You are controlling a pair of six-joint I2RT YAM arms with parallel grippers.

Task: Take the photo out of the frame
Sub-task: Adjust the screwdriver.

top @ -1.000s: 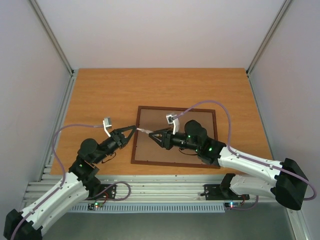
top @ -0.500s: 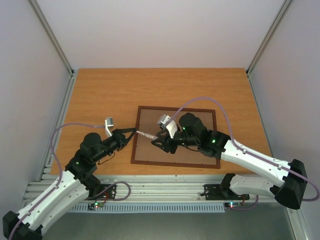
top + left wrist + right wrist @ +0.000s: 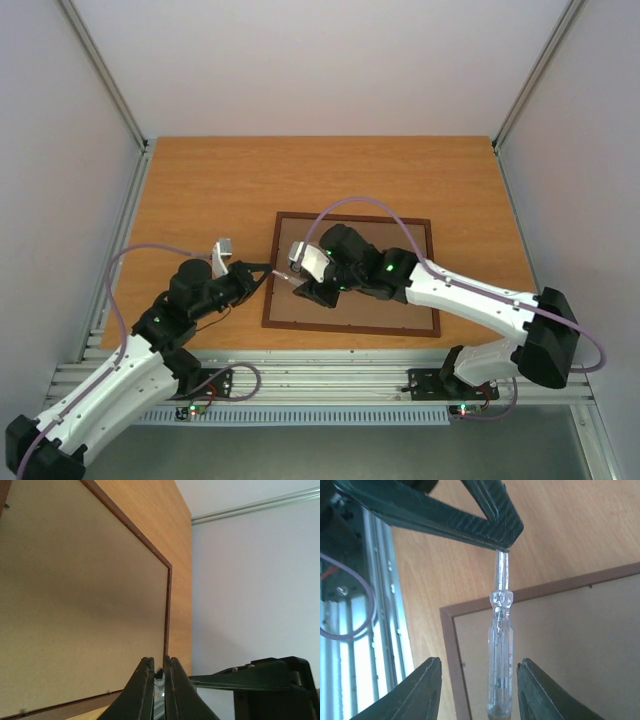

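- Top view: we count 1 frame (image 3: 350, 329), a thin rectangle of reddish-brown wood. It lies flat, right of the middle of the orange wood-grain table (image 3: 200, 190), with its matte brown hardboard back (image 3: 380, 318) facing up.
- Also here are 2 white-and-black arms and 2 purple cables. The left gripper (image 3: 262, 272) and right gripper (image 3: 297, 287) meet tip to tip over the frame's left rail. Between them is 1 slim clear tool (image 3: 282, 276).
- Left wrist view: the 2 dark tapered fingers (image 3: 145, 680) of the left gripper (image 3: 158, 661) are clenched on a small glassy piece of the tool (image 3: 159, 672). Beyond them, the smooth back (image 3: 75, 605) fills the frame's narrow rim (image 3: 167, 605).
- Right wrist view: the tool (image 3: 499, 645) is screwdriver-shaped, with 1 transparent ribbed handle and 1 thinner shank. The left gripper (image 3: 502, 545), in woven carbon texture, pinches the shank's end.
- The right gripper (image 3: 478, 661) is released. Its 2 fingers (image 3: 420, 690) stand apart on either side of the handle, with a gap on each side, above the frame's left side.
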